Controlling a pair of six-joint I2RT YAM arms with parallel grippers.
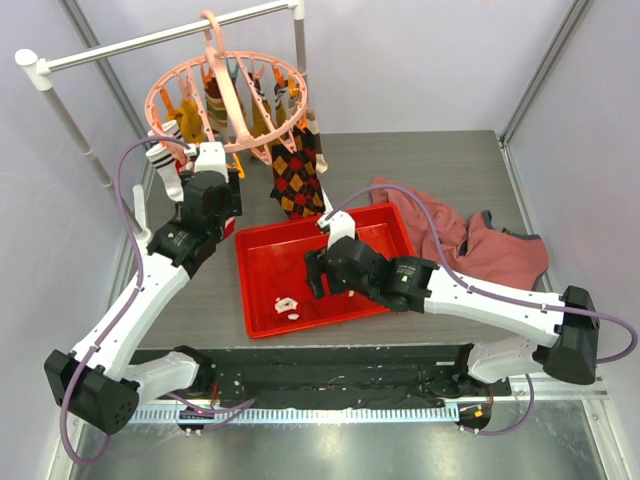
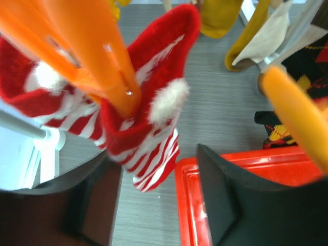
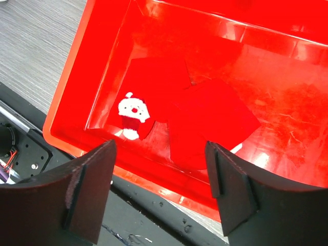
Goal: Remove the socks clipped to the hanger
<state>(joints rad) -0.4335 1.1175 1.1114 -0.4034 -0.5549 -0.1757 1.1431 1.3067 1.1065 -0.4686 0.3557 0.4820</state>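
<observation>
The salmon-pink hanger [image 1: 225,100] hangs by its hook from the rail, with several socks clipped to it. A dark argyle sock [image 1: 295,175] hangs at its front, a white dark-banded sock [image 1: 165,168] at its left, and mustard socks [image 1: 190,120] inside the ring. My left gripper [image 1: 203,165] is open just under the ring. In the left wrist view its fingers [image 2: 225,205] flank the toe of a red-and-white striped sock [image 2: 148,148] held by an orange peg [image 2: 97,56], without touching it. My right gripper [image 3: 159,189] is open and empty above a red Santa sock [image 3: 195,113] lying in the red tray [image 1: 370,215].
The white rail [image 1: 170,40] stands on posts at the back left. A reddish-pink cloth [image 1: 470,240] lies right of the tray. The tray's middle sits under my right fingers. More orange pegs [image 2: 294,113] dangle close to my left gripper.
</observation>
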